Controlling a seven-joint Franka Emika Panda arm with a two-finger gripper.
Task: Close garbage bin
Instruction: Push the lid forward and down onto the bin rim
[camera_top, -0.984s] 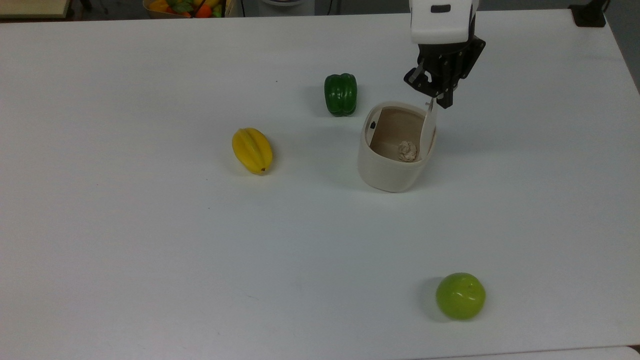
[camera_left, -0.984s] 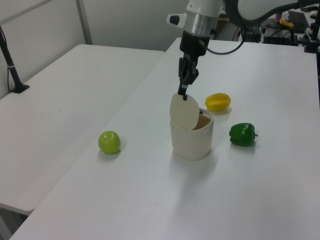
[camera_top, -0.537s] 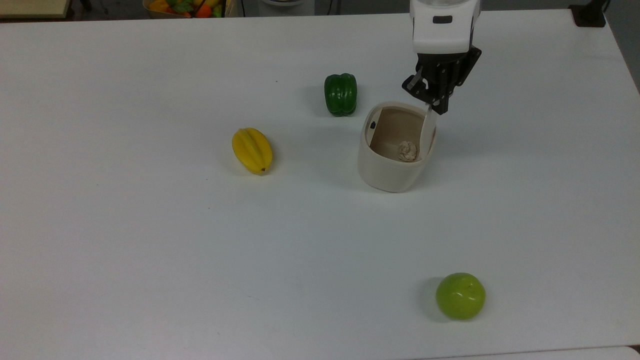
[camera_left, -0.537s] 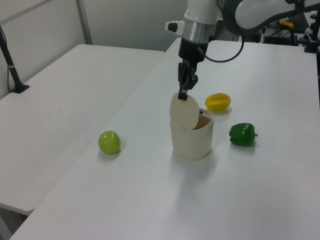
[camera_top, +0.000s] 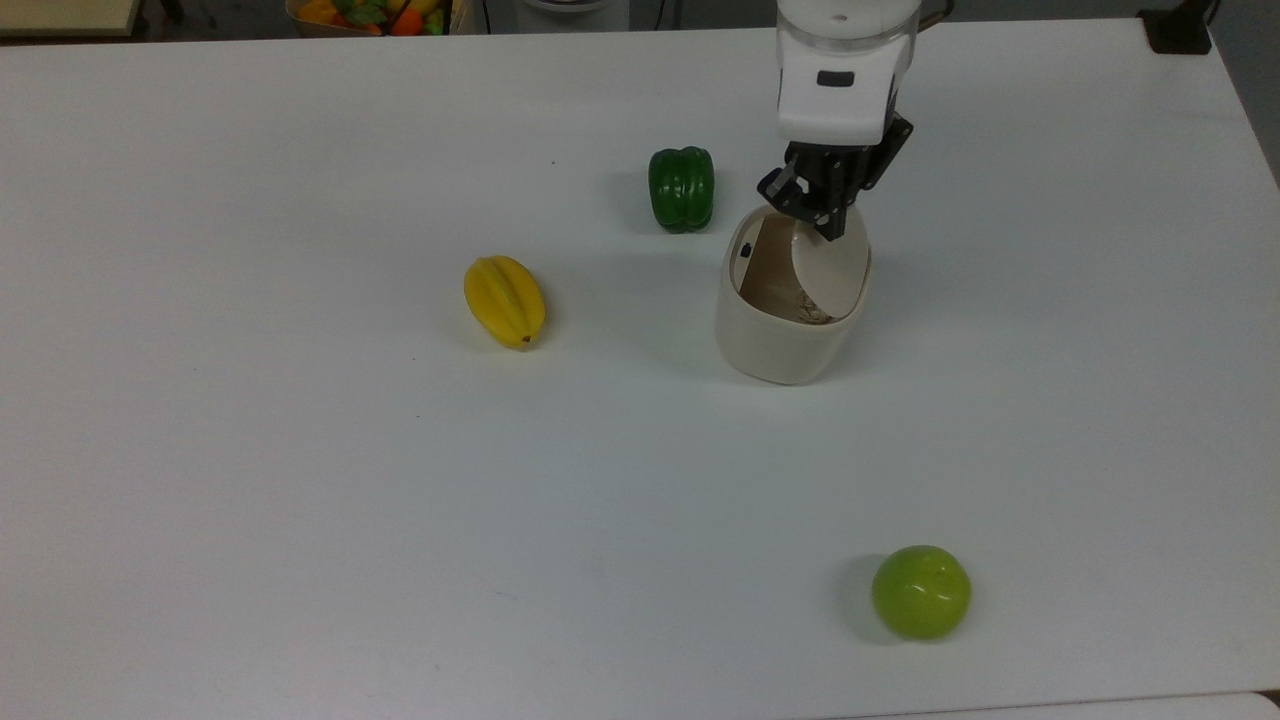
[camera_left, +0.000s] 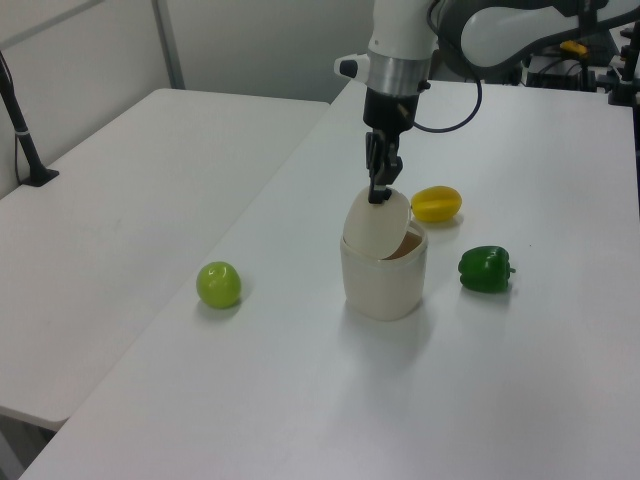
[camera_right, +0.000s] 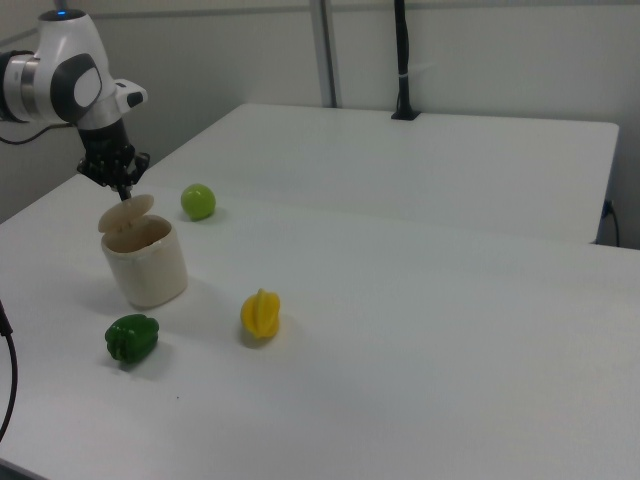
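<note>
The cream-white garbage bin (camera_top: 775, 350) stands on the white table, right of centre in the top view. Its hinged lid (camera_top: 830, 265) leans halfway over the tan inside, covering part of a crumpled paper ball (camera_top: 812, 312). A small black button (camera_top: 745, 251) sits on the rim opposite the hinge. My gripper (camera_top: 828, 222) points down, fingers shut, its tip against the lid's raised edge. In the left view the gripper (camera_left: 380, 195) touches the top of the tilted lid (camera_left: 376, 225) above the bin (camera_left: 382, 285). The right view shows the gripper (camera_right: 125, 192) over the bin (camera_right: 148, 265).
A green bell pepper (camera_top: 681, 188) lies close to the bin on the top view's left. A yellow starfruit (camera_top: 504, 300) lies farther left. A green apple (camera_top: 920, 591) sits near the table's lower edge. A basket of fruit (camera_top: 370, 15) stands beyond the table's top edge.
My gripper has moved toward the top view's left and slightly down. The lid has swung from nearly upright to leaning over the bin's opening.
</note>
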